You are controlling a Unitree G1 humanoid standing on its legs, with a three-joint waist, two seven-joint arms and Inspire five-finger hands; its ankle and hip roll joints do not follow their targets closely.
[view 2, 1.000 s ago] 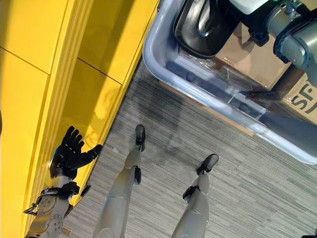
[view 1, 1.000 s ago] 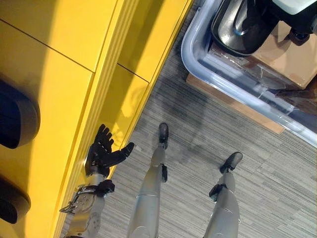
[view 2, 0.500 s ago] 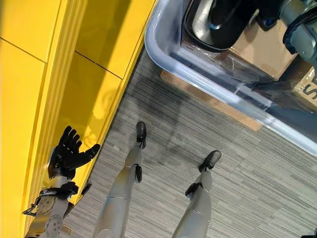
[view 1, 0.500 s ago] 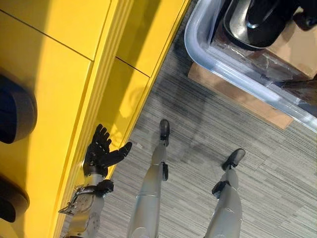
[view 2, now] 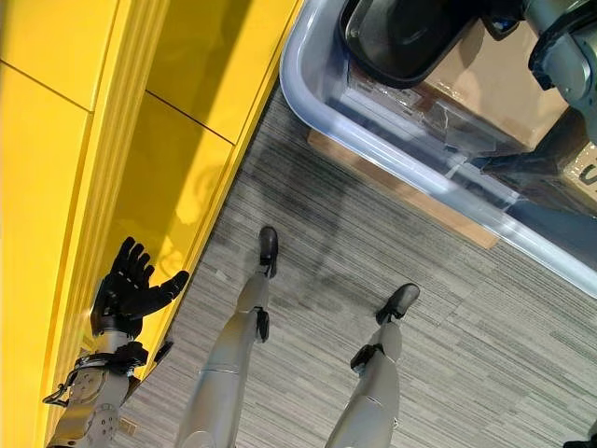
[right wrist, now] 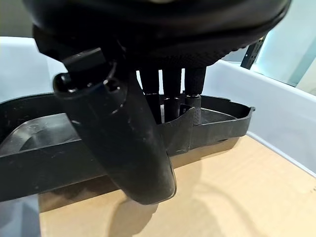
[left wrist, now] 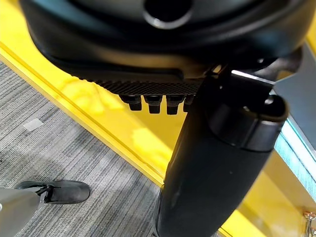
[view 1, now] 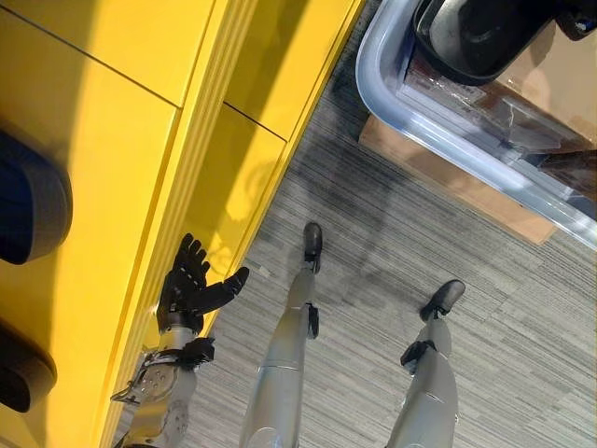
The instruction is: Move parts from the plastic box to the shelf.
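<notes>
A black moulded part (view 1: 471, 33) sits tilted in the clear plastic box (view 1: 448, 140) at the upper right. In the right wrist view my right hand (right wrist: 123, 143) has its fingers over the rim of that black part (right wrist: 49, 168) and its thumb against the outer wall, pinching it. My left hand (view 1: 191, 291) is open with fingers spread, held beside the front edge of the yellow shelf (view 1: 140, 112) at the lower left. Its thumb (left wrist: 217, 163) shows against the shelf with nothing in it.
Two dark parts (view 1: 28, 210) lie on the shelf at the far left. Brown cardboard (right wrist: 237, 197) lies in the box under the black part, and a flat cardboard sheet (view 1: 448, 182) sticks out from under the box. Grey carpet (view 1: 373, 280) runs between shelf and box.
The whole picture has shifted a little. The black part in the box has turned and moved slightly with my right hand. My left hand stays open by the shelf.
</notes>
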